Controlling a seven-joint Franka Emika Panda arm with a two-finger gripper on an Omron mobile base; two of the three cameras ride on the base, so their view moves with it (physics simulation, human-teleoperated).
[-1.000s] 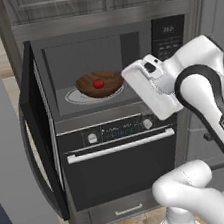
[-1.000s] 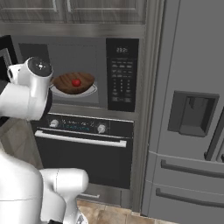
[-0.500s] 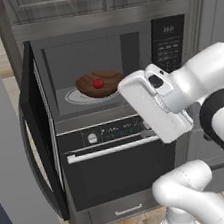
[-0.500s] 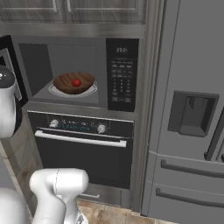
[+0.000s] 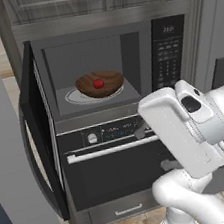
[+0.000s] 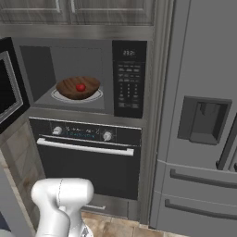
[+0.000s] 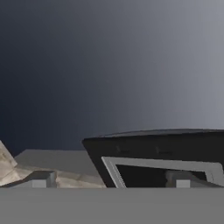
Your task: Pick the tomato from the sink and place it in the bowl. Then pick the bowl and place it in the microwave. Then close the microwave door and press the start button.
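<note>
Tomato [image 5: 98, 83] in bowl [image 5: 100, 83] inside microwave [image 5: 91, 76]; door [image 5: 37, 139] open, start unpressed; gripper [image 7: 111, 179] probably wide open, empty.

Grey panelled upper cabinets [image 6: 69, 9] are mounted over a black built-in oven [image 6: 88, 159] with two knobs and a silver bar handle. A grey steel refrigerator [image 6: 199, 125] is set right beside it. Tan stone-tile floor [image 6: 115, 227] below.
</note>
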